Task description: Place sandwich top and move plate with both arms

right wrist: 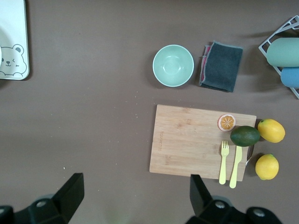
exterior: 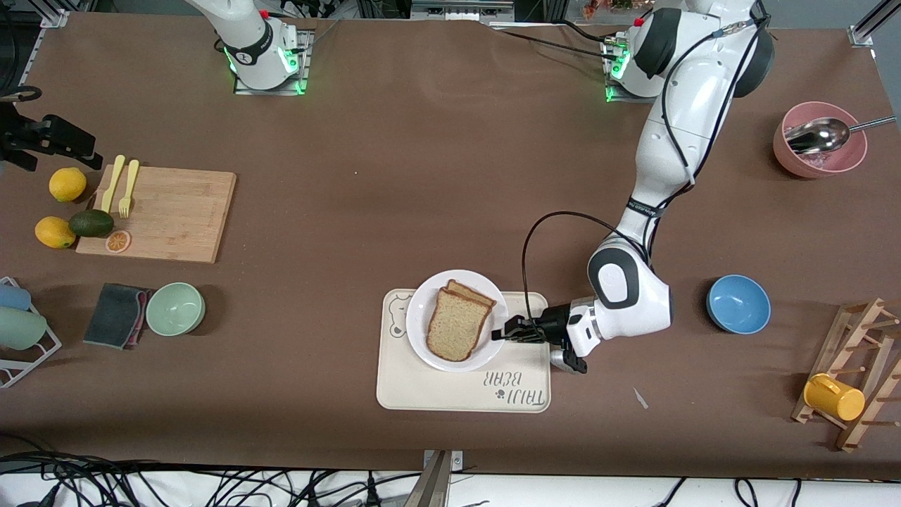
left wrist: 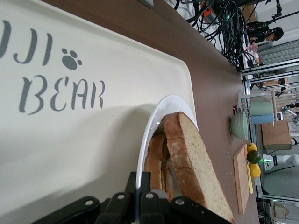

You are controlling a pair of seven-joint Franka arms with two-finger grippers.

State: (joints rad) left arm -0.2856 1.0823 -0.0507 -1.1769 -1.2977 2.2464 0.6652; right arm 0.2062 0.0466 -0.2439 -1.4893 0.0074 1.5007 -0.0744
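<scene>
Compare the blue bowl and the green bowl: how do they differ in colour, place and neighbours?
The blue bowl is bright blue and sits toward the left arm's end of the table; the green bowl is pale mint and sits toward the right arm's end. A dark folded cloth lies right beside the green bowl; nothing touches the blue bowl. Both are round, upright and empty.

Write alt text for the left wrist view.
The left gripper has its jaws shut on the white plate's rim. The sandwich top lies on the plate, which is held just above the cream bear-print tray.
</scene>
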